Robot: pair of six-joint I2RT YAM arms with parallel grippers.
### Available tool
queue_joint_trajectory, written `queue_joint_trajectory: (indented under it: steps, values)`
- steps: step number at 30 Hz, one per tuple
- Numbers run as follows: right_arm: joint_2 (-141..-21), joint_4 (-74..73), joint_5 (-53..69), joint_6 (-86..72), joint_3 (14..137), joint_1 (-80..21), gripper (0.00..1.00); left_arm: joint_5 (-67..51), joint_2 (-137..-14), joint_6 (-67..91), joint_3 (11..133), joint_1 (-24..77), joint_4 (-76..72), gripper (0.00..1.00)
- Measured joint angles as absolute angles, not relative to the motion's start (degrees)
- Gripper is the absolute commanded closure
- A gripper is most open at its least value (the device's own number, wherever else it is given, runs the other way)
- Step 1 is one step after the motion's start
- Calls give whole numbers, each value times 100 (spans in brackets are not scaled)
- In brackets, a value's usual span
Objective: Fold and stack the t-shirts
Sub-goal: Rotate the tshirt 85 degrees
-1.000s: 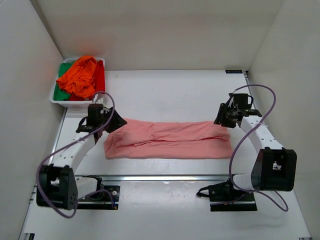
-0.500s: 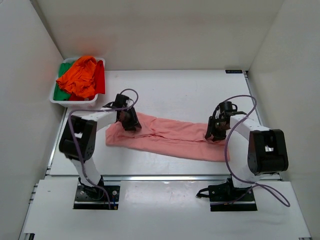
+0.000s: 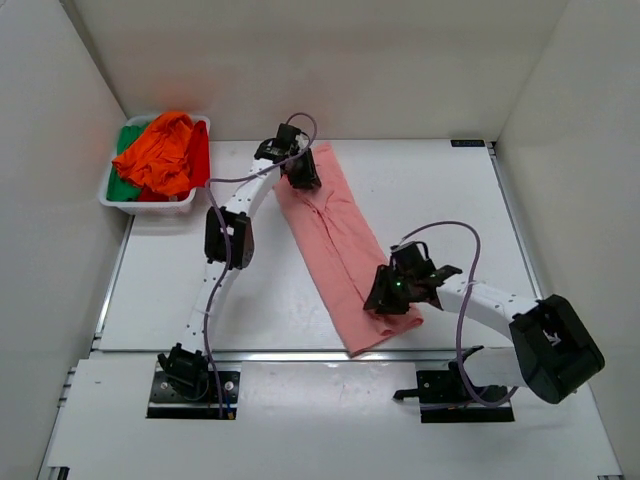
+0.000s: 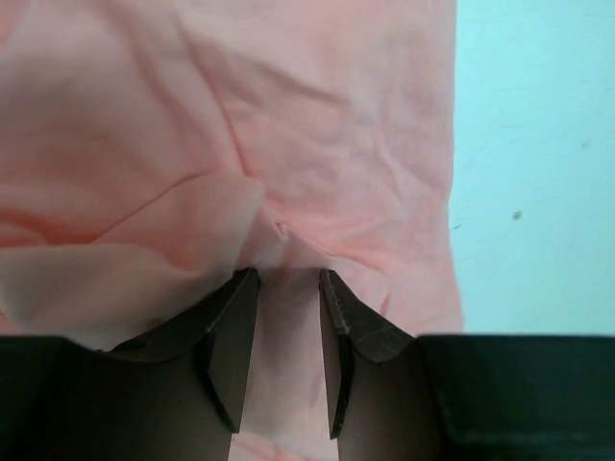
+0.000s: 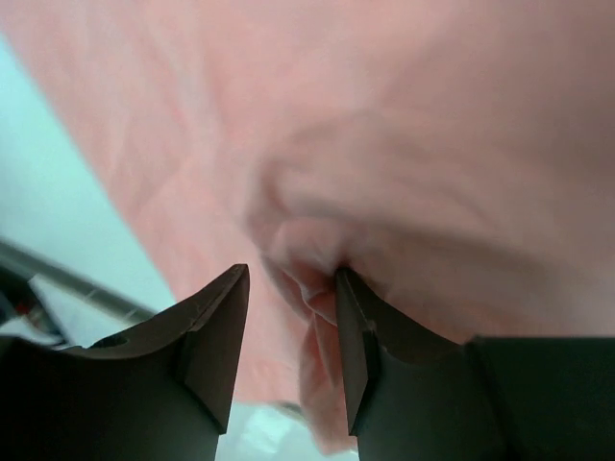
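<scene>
Pink cotton shirt (image 3: 335, 235) lay as a long slanted strip on the table (image 3: 480, 220), soft, light and floppy. I thought its ends best to hold: my left gripper (image 4: 288, 276) pressed on the far end, my right gripper (image 5: 291, 271) the near part.

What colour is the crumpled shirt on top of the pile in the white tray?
The topmost crumpled shirt is bright orange, clearest in the top external view.

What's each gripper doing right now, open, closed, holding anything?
Left gripper: partly open, pressing on the pink shirt.
Right gripper: partly open, pressing on the same pink shirt.
</scene>
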State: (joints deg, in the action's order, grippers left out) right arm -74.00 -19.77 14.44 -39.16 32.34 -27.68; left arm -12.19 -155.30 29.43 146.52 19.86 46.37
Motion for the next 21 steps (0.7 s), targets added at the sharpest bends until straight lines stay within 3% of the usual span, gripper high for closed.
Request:
queue_joint_trajectory:
  steps: [2,4,7,12,17,21]
  values:
    - [-7400,-1540,1479,-4412,3087,-3304,56,-1455,-16066,2982,15478,2001,4635,56]
    - [-7559,-1199,1522,-4744,3114,-3750,49,-1588,-15858,2995,15019,2010,4412,56]
    - [-8125,-915,1594,-4941,3518,-4309,47,-1662,-15495,3002,14311,2008,4088,55]
    - [-8921,-628,1592,-4932,4198,-5022,45,-1785,-15909,3094,15071,2014,4147,54]
    - [-9102,-600,1564,-4801,4442,-5323,34,-1981,-15729,3288,14571,1933,3614,53]
    - [-9102,-773,1688,-4213,4580,-5223,26,-2300,-15828,3514,15039,1800,3507,49]
